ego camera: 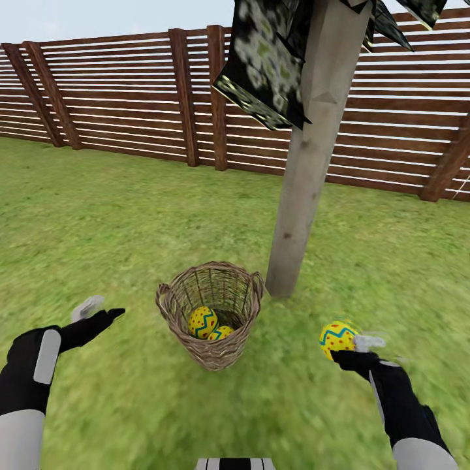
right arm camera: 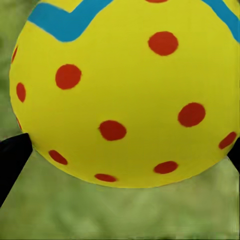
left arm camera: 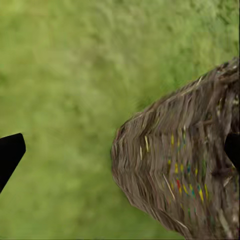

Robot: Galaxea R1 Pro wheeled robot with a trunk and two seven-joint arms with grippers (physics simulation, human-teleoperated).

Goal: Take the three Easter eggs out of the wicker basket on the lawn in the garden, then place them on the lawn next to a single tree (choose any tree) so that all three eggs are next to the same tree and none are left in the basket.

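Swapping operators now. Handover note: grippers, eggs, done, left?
Right gripper: shut on one Easter egg, held over the lawn on the right of the wicker basket.
Left gripper: open, empty, on the left of the basket.
Two eggs lie in the basket, which stands close to the tree.
Done: one egg lifted out.
Left: set it down by the trunk, then move the other two there.

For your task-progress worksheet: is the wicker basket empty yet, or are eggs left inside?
Not empty. Two Easter eggs lie inside the wicker basket; the right gripper holds the third egg outside it.
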